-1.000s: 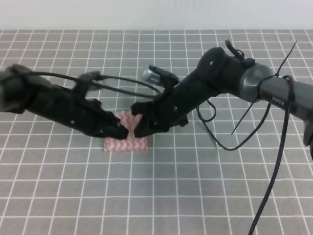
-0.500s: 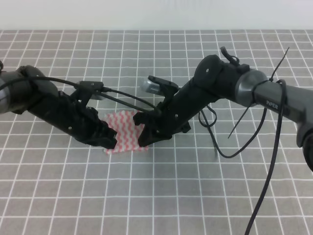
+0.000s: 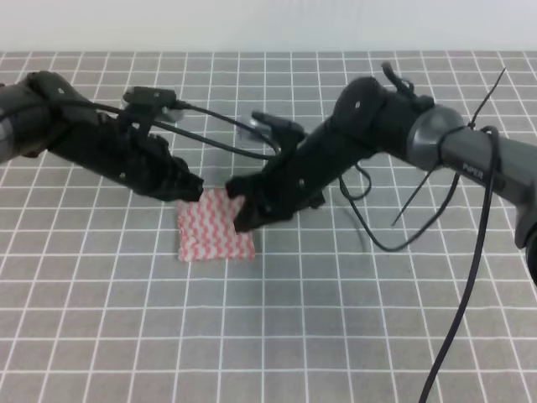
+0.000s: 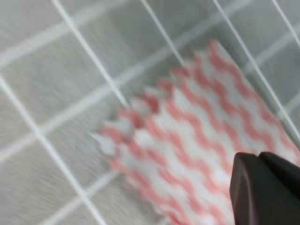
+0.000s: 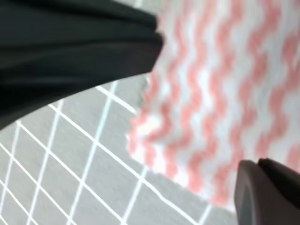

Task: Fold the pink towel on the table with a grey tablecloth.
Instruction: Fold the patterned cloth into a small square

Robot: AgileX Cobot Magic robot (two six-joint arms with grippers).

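Both wrist views were badly blurred. In the left wrist view only one dark fingertip (image 4: 262, 187) showed at the lower right corner, cut off by the frame, over the pink towel (image 4: 197, 140). The right wrist view showed likewise a single dark tip (image 5: 267, 190) at the lower right, and a broad black mass filled its upper left, too soft to identify.

On the bench (image 3: 268, 336), covered in grey gridded cloth, the pink towel (image 3: 214, 228) lay flat a little left of the middle, well away from every edge, its near corners fully visible. Its far edge was partly hidden under the two arms.

The left gripper (image 3: 191, 190) sat at the towel's far left corner, and the right gripper (image 3: 239, 215) at its far right corner, overlapping the cloth in the high view. For both, whether the jaws were clenched or released could not be told, since the fingertips merged into the dark bodies.

Compared with half a second before, the left arm had drawn back toward the far left of the bench, and more of the towel was uncovered. A second earlier the two grippers had been over the middle of the cloth; it now lay spread as a neat folded rectangle.
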